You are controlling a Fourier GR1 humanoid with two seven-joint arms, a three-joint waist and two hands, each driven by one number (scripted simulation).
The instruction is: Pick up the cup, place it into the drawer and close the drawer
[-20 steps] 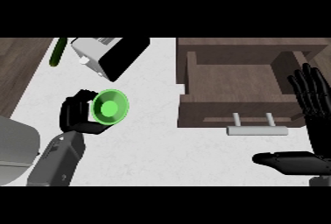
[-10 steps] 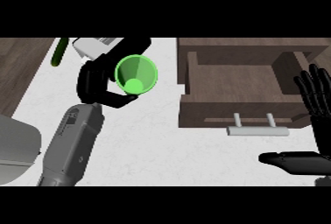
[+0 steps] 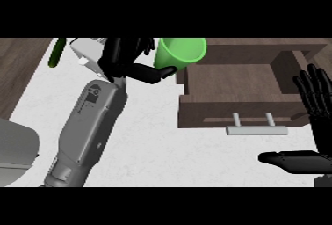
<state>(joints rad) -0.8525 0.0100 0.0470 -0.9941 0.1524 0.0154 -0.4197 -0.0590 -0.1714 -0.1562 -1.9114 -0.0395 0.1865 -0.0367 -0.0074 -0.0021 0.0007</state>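
My left hand (image 3: 133, 61) is shut on a bright green cup (image 3: 180, 51), thumb against its side, at the top of the head view. The cup is tilted and hangs at the left rim of the open brown drawer (image 3: 240, 81), partly over the drawer's back left corner. The drawer's inside shows bare, and its metal handle (image 3: 255, 129) faces me. My right hand (image 3: 318, 96) rests open at the right edge, fingers up beside the drawer's right wall, thumb low at the right.
A white boxy object (image 3: 88, 52) lies behind my left hand at the top left. A thin green item (image 3: 57, 52) lies near the counter's left edge. A grey rounded shape (image 3: 16, 145) sits at the lower left. White counter (image 3: 168, 154) lies in front of the drawer.
My left arm has lifted the cup off the counter and carried it up and to the right, up to the drawer's left rim. The right hand has stayed still.
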